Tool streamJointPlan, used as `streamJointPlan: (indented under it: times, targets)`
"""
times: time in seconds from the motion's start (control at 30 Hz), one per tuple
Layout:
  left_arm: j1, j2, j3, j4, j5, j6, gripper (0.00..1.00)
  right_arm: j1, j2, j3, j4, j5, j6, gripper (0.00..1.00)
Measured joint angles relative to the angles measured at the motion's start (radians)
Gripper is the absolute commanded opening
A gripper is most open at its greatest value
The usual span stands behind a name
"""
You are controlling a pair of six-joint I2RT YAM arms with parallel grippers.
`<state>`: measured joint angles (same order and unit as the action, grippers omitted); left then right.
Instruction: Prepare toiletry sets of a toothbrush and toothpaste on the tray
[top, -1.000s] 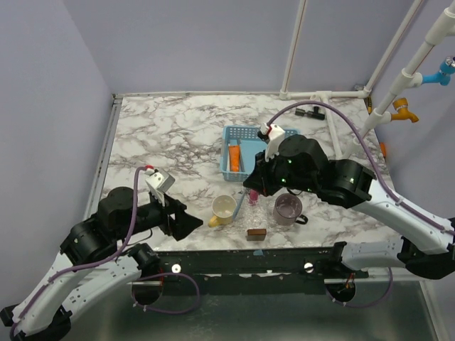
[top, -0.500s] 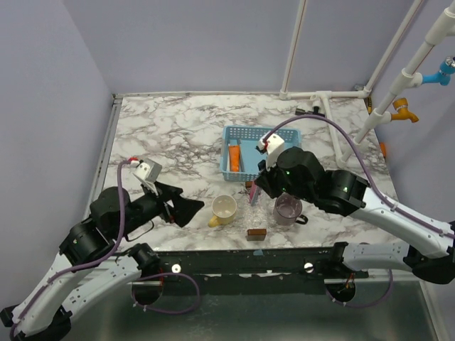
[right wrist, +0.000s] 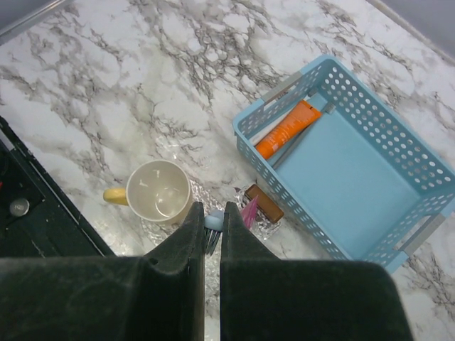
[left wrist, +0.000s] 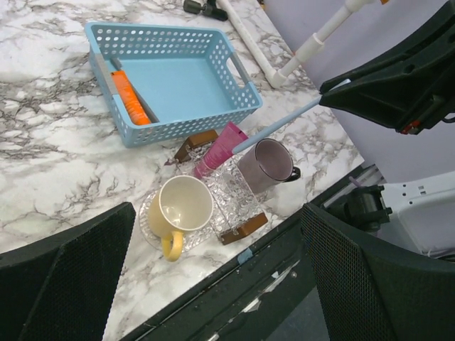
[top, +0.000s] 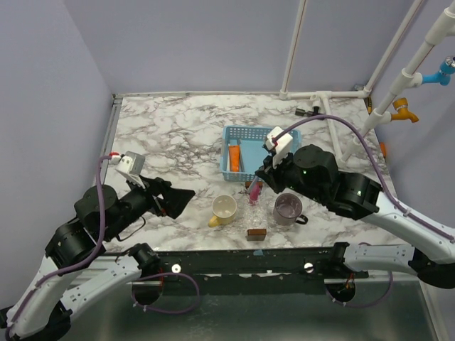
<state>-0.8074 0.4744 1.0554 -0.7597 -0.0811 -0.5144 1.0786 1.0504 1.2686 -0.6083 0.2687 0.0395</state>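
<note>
Left wrist view: toothbrush point(left wrist: 277, 125) beside tray point(left wrist: 178, 128).
Right pincer point(left wrist: 325, 99) clamps the slanted toothbrush, nearer the tray; left pincer point(top: 175, 199) gapes wide.

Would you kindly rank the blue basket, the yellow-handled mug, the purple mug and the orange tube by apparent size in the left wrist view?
1. Blue basket
2. Yellow-handled mug and purple mug, too alike to rank
3. Orange tube, smallest
</note>
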Motion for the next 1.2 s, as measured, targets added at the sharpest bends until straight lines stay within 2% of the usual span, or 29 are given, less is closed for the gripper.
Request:
streamJointPlan:
  times: [0.37,0.63,1.2]
  targets:
    - [0.0,-0.032,0.035,-0.054,-0.038,-0.046,0.99,0.0,0.027,-0.009,-0.031,-0.041,-0.011,0.01]
    - [0.0,-0.02,0.069,-0.095,-0.04,-0.047,0.99,0.0,0.024,-0.124,-0.029,-0.045,-0.014,0.01]
    - [0.0,0.047,0.084,-0.104,-0.041,-0.047,0.99,0.0,0.0,-0.256,0.082,-0.037,-0.04,0.01]
